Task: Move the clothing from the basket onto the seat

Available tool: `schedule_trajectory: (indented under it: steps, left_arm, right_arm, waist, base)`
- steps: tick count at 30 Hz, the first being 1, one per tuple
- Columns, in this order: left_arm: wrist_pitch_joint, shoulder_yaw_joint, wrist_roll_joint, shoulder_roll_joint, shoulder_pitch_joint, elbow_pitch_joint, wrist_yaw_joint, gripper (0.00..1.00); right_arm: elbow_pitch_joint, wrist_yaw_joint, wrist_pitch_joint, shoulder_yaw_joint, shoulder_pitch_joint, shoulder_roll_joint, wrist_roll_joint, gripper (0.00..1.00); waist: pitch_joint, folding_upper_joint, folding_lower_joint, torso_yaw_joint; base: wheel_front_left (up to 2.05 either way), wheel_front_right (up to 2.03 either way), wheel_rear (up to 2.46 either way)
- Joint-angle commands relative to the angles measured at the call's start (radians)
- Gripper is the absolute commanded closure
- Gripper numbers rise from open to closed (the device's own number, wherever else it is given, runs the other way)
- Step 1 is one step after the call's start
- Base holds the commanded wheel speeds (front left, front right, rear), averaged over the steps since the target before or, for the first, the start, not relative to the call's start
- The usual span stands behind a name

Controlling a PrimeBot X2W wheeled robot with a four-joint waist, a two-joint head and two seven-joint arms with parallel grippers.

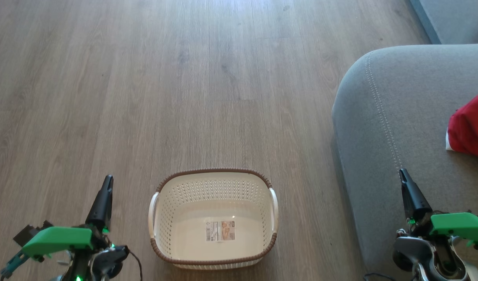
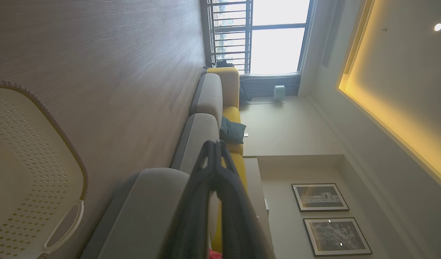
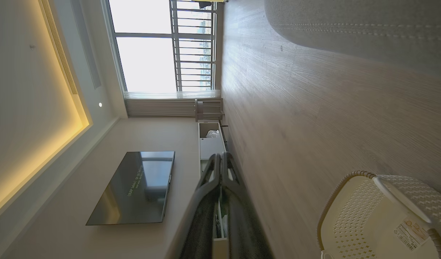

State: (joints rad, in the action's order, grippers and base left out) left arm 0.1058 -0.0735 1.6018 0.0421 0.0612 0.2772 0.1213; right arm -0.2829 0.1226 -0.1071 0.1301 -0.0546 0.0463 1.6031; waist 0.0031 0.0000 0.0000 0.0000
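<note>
The cream basket with its brown rim stands on the wood floor in front of me, holding nothing but a paper label. Red clothing with a white edge lies on the grey seat at the right. My left gripper is shut and holds nothing, left of the basket. My right gripper is shut with nothing in it, over the seat's front corner. The left wrist view has the basket, the seat and a red scrap of clothing behind the shut left gripper. In the right wrist view the basket lies beside the shut right gripper.
Bare wood floor stretches ahead and to the left. A second grey cushion sits at the top right. The wrist views show a long sofa with yellow backs, a window, a TV and a low cabinet.
</note>
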Motion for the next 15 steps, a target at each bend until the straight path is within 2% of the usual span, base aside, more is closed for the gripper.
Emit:
schedule_trajectory:
  steps: [1, 15]
  left_arm:
    - [0.007, -0.04, 0.007, 0.008, 0.047, -0.032, 0.009, 1.0]
    - [0.007, -0.04, 0.007, 0.008, 0.047, -0.032, 0.009, 1.0]
  right_arm:
    - [0.038, 0.008, -0.006, -0.016, -0.053, 0.005, 0.005, 1.0]
    - [0.038, 0.008, -0.006, -0.016, -0.053, 0.004, 0.005, 1.0]
  waist:
    - [0.0, 0.0, 0.0, 0.0]
    - [0.0, 0.0, 0.0, 0.0]
  base:
    - [0.0, 0.0, 0.0]
    - [0.0, 0.0, 0.0]
